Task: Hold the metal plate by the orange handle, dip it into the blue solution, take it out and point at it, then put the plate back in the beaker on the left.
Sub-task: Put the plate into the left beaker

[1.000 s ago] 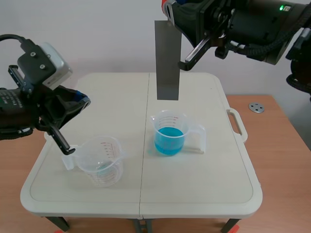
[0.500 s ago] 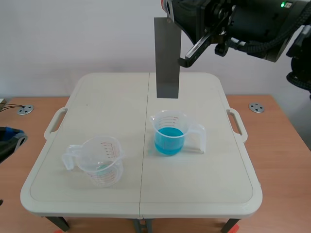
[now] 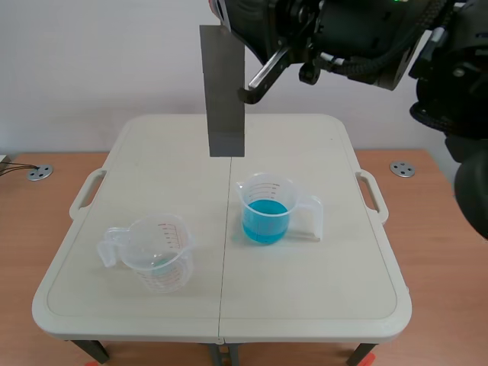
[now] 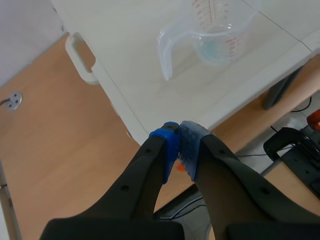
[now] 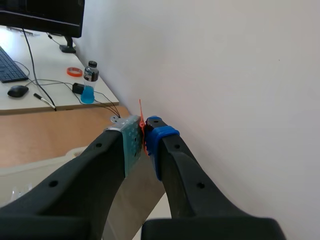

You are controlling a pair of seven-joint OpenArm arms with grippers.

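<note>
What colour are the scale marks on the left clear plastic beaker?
Red scale marks, clearest in the left wrist view.

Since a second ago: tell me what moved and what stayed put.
The right gripper, shut on the metal plate, carried it leftward from above the blue beaker toward the empty beaker. The left arm pulled back out of the scene view; the left gripper is shut. Both beakers stayed put.

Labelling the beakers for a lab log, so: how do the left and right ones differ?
The left beaker looks almost empty; the right beaker holds blue solution. The left beaker's handle points left, the right beaker's points right. The left beaker stands nearer the robot than the right beaker. Both are clear, upright measuring beakers on the table.
</note>
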